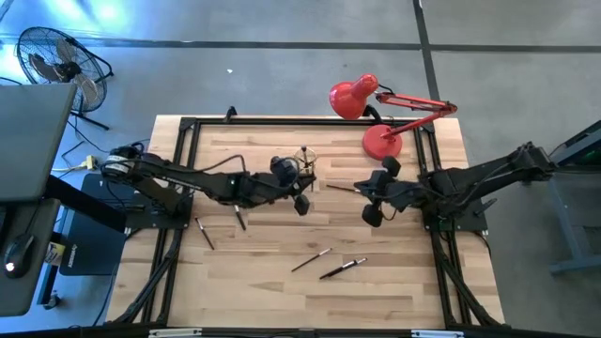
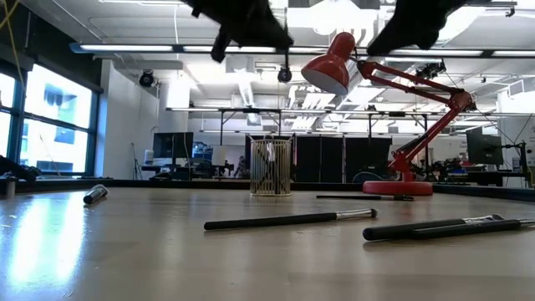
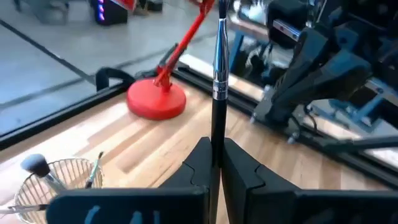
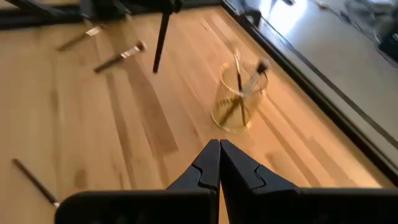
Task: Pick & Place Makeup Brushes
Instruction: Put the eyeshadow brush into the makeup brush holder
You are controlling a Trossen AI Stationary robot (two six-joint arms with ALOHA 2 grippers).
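Observation:
My left gripper point(image 3: 214, 152) is shut on one makeup brush point(image 3: 218, 74), which has a black handle and a silver ferrule. It hovers just on the near side of the clear cup point(image 1: 305, 160). The cup point(image 4: 238, 99) stands on its base on the table and has a few brushes leaning inside it. My right gripper point(image 4: 219, 146) is shut and holds nothing. It hangs above the table to the right of the cup point(image 1: 372, 216). Other brushes lie flat on the wood: one point(image 1: 204, 233) and another point(image 1: 239, 218) at the left, three point(image 1: 310, 260) point(image 1: 341, 268) toward the near edge, and one point(image 1: 340, 188) under my right arm. My left gripper pinches the brush's black handle point(image 3: 216, 134) between its two fingers. The brush stands upright across the fingertips, ferrule end point(image 3: 219, 87) up and handle end hanging down. It is lifted clear of the table.
A red desk lamp point(image 1: 380, 141) stands at the far right of the table, close behind my right arm, with its shade point(image 1: 352, 97) over the far edge. A black frame point(image 1: 188, 127) runs around the tabletop. There is open wood point(image 1: 282, 300) along the near edge.

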